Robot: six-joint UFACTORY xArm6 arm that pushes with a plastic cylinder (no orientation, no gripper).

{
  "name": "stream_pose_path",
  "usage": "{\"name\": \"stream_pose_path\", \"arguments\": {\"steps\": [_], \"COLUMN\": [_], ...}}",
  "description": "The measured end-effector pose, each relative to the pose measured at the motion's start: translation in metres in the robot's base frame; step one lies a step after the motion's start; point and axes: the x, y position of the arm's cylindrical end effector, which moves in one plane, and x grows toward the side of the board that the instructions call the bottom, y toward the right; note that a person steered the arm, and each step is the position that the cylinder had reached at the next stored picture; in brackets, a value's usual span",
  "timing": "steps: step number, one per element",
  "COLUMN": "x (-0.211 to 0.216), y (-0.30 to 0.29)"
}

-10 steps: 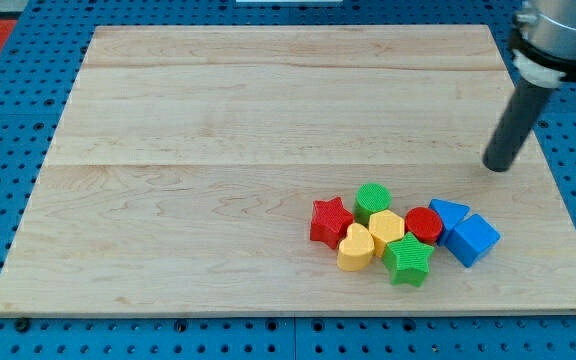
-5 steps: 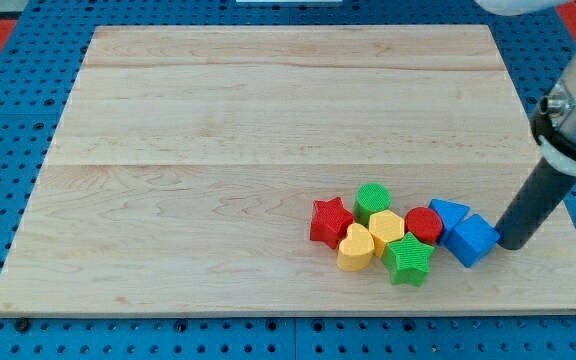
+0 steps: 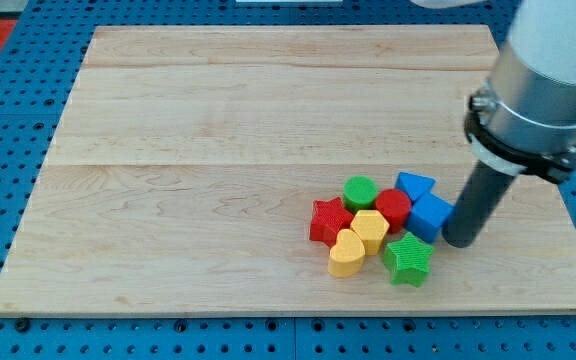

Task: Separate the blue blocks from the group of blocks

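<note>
The dark rod's tip (image 3: 460, 240) just shoved the blue cube block (image 3: 429, 216) left into the cluster; wrong direction. There's no hand here to open or close.

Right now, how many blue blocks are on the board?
2, touching: a blue triangular block at the cluster's upper right, and a blue cube just below it, against my tip. None seems hidden.

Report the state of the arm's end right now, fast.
No gripper, so nothing held: my tip rests on the board against the view's right side of the blue cube, beside the blue triangular block.
</note>
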Motion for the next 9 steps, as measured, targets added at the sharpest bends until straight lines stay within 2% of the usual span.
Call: {"name": "stream_pose_path", "arguments": {"steps": [2, 4, 5, 6, 7, 8, 9], "x": [-0.058, -0.147, -0.124, -0.065, -0.070, -0.123, -0.153], "y": [-0.039, -0.070, -0.029, -0.021, -0.070, -0.118, -0.147]}}
